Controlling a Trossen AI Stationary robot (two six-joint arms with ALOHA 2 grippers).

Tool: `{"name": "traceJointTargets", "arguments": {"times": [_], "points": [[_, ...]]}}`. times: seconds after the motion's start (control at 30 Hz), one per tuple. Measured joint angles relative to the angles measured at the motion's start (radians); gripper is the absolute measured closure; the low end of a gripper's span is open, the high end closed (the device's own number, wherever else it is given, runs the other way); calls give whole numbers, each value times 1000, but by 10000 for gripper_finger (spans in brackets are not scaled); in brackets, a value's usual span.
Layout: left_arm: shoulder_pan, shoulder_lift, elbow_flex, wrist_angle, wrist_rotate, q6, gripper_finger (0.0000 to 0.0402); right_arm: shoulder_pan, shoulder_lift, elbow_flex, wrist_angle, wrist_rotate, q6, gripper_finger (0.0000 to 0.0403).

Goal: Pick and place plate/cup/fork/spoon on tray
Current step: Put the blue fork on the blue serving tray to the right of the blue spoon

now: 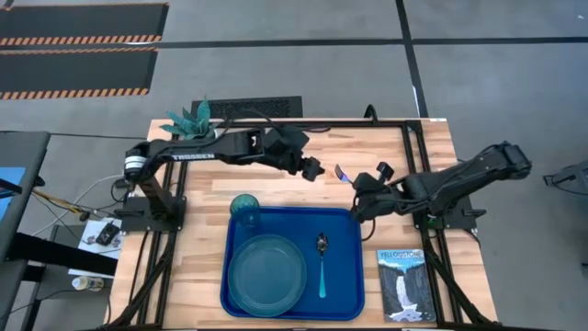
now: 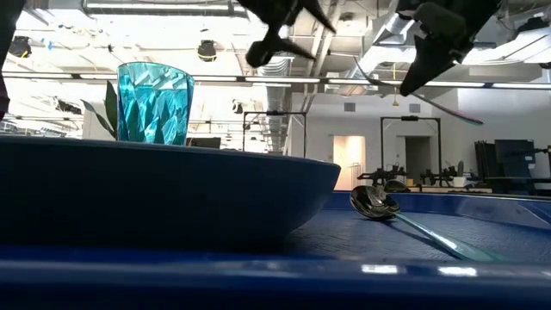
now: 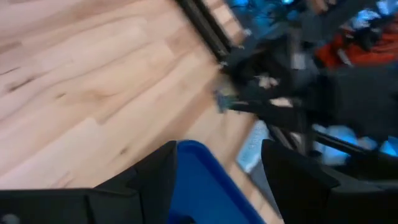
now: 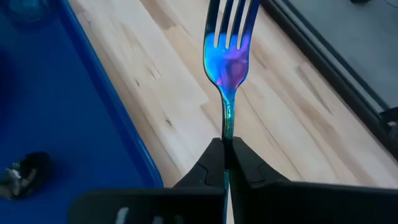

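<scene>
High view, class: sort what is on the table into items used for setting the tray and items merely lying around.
Job items: tray, plate, cup, spoon, fork held in the right end effector.

Lying about: Yellowstone book, potted plant.

A robotics lab: exposed ceiling ducts [image 2: 112,7], other robot rigs [image 2: 405,176] behind.

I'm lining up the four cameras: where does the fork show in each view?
High view: the iridescent blue fork sticks out of the right gripper, above the wood beyond the bright-blue rectangular plastic tray.
Low view: thin, slanting, upper right.
Left wrist view: blurred, cannot tell.
Right wrist view: centre, tines up, handle pinched.
Shared landmark: the tray edge.
</scene>
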Motion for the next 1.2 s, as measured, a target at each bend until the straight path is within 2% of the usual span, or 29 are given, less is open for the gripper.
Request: {"name": "traceJointTargets", "arguments": {"times": [0.07, 0.2, 0.53, 0.83, 1.07, 1.2], "points": [[2, 22, 0, 21, -14, -18, 182, 0, 18, 8, -7, 0, -2, 392], [8, 52, 2, 97, 33, -49, 182, -6, 48, 21, -3, -4, -21, 392], [8, 109, 0, 125, 104, -86, 182, -4, 117, 71, 11, -11, -99, 392], [8, 110, 0, 99, 97, -78, 183, -4, 132, 76, -4, -26, -105, 392], [8, 125, 0, 75, 120, -76, 220, -4, 132, 76, 1, -30, -105, 392], [7, 136, 2, 91, 97, -62, 240, -4, 132, 76, 4, -30, -105, 392]]}}
